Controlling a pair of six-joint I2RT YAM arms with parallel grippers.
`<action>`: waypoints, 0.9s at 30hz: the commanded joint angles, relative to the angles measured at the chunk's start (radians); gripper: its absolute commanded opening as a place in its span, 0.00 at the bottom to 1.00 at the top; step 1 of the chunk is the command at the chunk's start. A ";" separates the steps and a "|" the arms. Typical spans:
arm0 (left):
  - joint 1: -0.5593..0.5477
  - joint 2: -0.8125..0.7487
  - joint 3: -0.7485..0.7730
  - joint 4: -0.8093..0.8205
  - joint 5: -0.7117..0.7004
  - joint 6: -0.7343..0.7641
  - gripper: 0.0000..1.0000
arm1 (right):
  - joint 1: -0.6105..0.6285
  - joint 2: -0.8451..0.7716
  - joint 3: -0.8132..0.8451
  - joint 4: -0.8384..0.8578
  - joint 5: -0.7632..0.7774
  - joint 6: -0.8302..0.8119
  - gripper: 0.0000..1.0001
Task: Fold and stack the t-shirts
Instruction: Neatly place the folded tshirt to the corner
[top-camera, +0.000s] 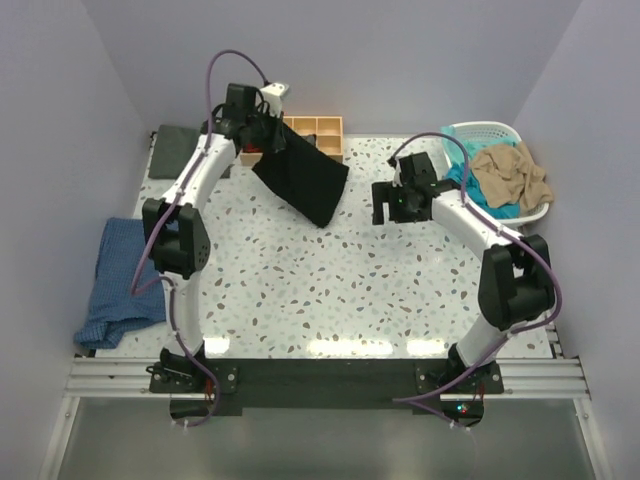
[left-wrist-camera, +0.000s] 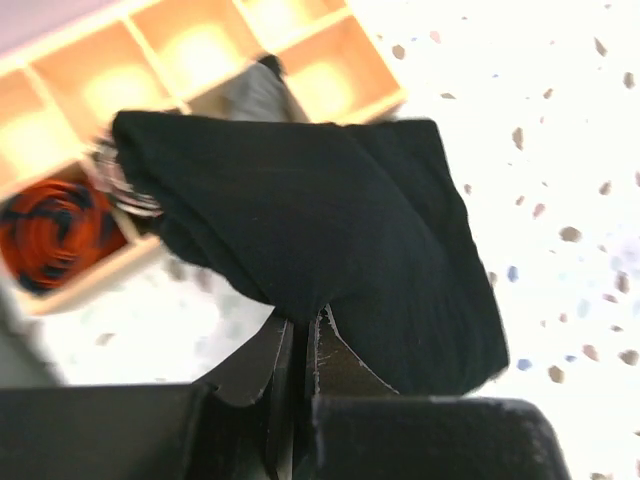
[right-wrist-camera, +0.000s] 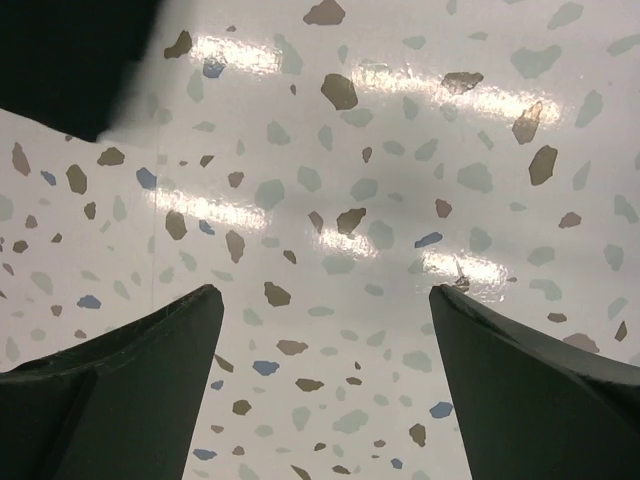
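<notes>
My left gripper is shut on a large black t-shirt at the back of the table and holds its top edge up. The shirt hangs down and right, with its lower end on the table. In the left wrist view the jaws pinch a fold of the black t-shirt. My right gripper is open and empty above the table, just right of the shirt. In the right wrist view only a black shirt corner shows. Tan and teal t-shirts lie in a white basket. A dark grey-green t-shirt lies folded at the back left.
A wooden compartment tray stands at the back behind the black shirt; one compartment holds a red and black bundle. The white basket is at the back right. A blue cloth drapes over the table's left edge.
</notes>
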 joint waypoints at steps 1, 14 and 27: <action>0.062 0.053 0.200 -0.158 -0.081 0.156 0.00 | 0.000 0.034 0.025 0.004 -0.019 0.002 0.89; 0.307 0.148 0.389 -0.099 -0.119 0.216 0.00 | 0.000 0.139 0.094 -0.007 -0.037 0.000 0.89; 0.496 0.272 0.472 0.219 -0.143 0.103 0.00 | 0.000 0.264 0.200 -0.034 -0.060 0.031 0.89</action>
